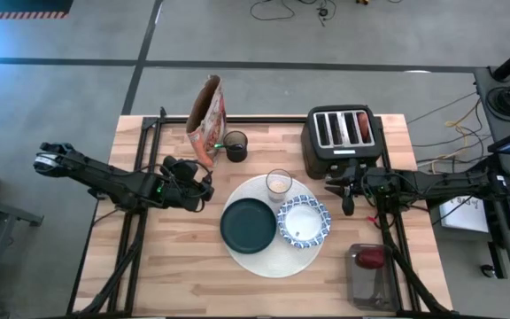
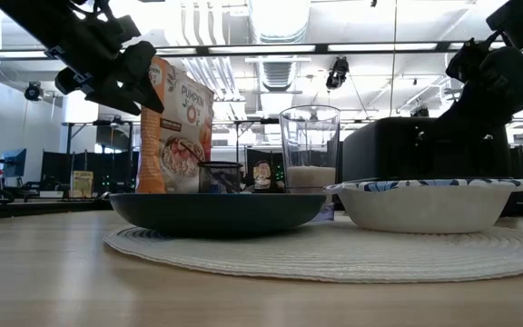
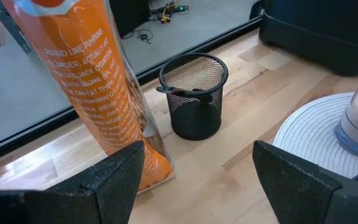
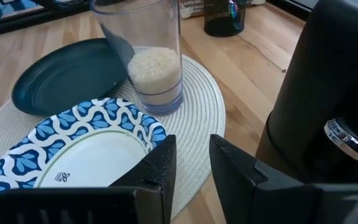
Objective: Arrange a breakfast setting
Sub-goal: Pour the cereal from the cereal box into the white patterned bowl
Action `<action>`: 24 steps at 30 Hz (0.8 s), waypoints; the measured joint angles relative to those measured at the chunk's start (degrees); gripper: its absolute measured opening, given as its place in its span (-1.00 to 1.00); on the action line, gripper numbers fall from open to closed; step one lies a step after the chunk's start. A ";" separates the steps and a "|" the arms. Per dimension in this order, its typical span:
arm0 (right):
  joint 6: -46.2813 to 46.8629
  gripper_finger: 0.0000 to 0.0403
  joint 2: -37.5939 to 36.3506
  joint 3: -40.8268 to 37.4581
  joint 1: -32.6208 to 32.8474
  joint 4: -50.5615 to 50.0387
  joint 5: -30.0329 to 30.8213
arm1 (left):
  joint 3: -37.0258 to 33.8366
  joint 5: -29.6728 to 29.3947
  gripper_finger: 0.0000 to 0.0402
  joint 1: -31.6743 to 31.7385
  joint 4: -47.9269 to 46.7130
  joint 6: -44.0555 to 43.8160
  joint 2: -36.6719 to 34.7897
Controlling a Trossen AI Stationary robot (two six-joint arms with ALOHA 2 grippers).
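Your right gripper (image 1: 349, 200) sits right of centre in the high view, just below the black four-slot toaster (image 1: 341, 133) and just beside the round woven white mat (image 1: 271, 226). Its fingers stand narrowly apart and grasp nothing. Your left gripper (image 1: 204, 186) sits left of centre, fingers spread wide and empty, near the black mesh cup (image 3: 193, 94) and the orange cereal pouch (image 3: 91, 87).

Hazards from here:
- The small clear glass (image 4: 143, 53) stands upright at the mat's upper edge, partly filled with a white grainy content. A sweep by the right arm toward the mat would likely tip it and spill it across the setting.
- The blue-and-white patterned bowl (image 4: 82, 154) lies just to the left of the right fingers. A low approach would likely push its rim against the dark green plate (image 1: 248, 223), which it is touching or nearly touching.
- The tall pouch appears top-heavy; a nudge from the left arm would probably topple it.

Orientation: the plate, bowl and glass are round and show no long axis; bowl and glass open upward. The red apple (image 1: 372, 258) rests in a clear container at the lower right of the high view, off the mat. A dark handle, possibly the spoon, leans in the mesh cup; you cannot confirm it.
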 joint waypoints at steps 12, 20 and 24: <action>0.00 -0.62 -0.02 0.00 0.00 -0.05 0.02 | -0.02 1.87 0.41 0.04 13.81 6.74 0.00; 0.02 -0.60 -0.02 0.00 0.00 -0.05 0.04 | 5.50 -2.46 0.42 3.71 -1.86 -1.90 -0.11; 0.00 -0.58 -0.02 0.00 0.00 -0.05 0.04 | 10.45 -1.23 0.50 4.55 -10.85 -6.60 -0.04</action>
